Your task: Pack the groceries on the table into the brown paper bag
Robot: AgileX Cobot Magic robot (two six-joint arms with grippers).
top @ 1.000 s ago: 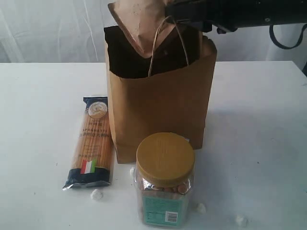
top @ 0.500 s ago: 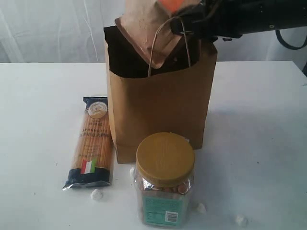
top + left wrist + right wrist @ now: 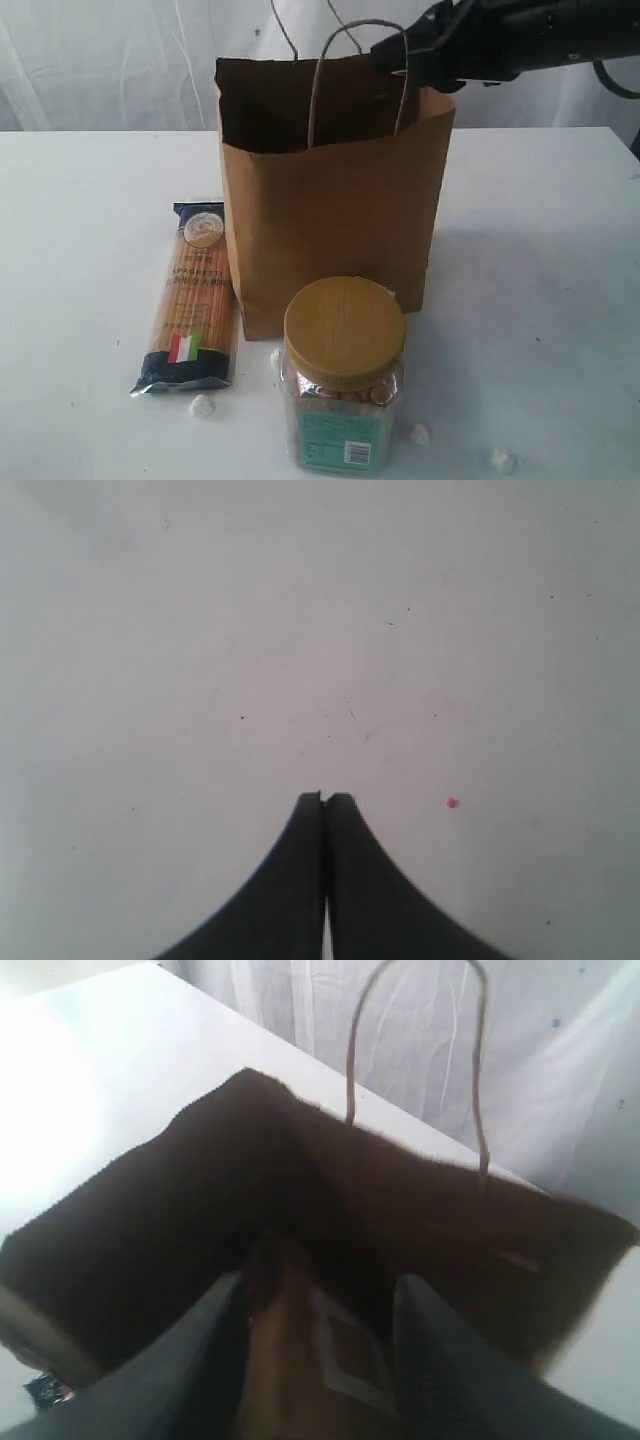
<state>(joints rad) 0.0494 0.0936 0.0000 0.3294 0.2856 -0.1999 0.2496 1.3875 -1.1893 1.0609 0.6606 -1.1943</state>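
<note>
The brown paper bag [image 3: 335, 230] stands open on the table [image 3: 540, 250]. My right gripper [image 3: 392, 52] hovers at the bag's back right rim, beside the handles. In the right wrist view its fingers are spread, so the right gripper [image 3: 318, 1285] is open over the bag's dark inside [image 3: 150, 1210]. The brown pouch [image 3: 290, 1360] lies down inside the bag, between and below them. The spaghetti packet [image 3: 190, 295] lies left of the bag. The yellow-lidded jar [image 3: 343, 375] stands in front of it. My left gripper [image 3: 325, 798] is shut over bare tabletop [image 3: 300, 630].
Tiny white lumps lie near the front edge: one [image 3: 202, 405] by the spaghetti, one [image 3: 419, 434] right of the jar, another [image 3: 502, 460] further right. A white curtain hangs behind the table. The bag's twisted handles [image 3: 355, 70] stand upright.
The brown pouch, held above the bag's mouth a moment ago, has dropped inside and out of the exterior view. My right gripper has moved lower, to the bag's rim.
</note>
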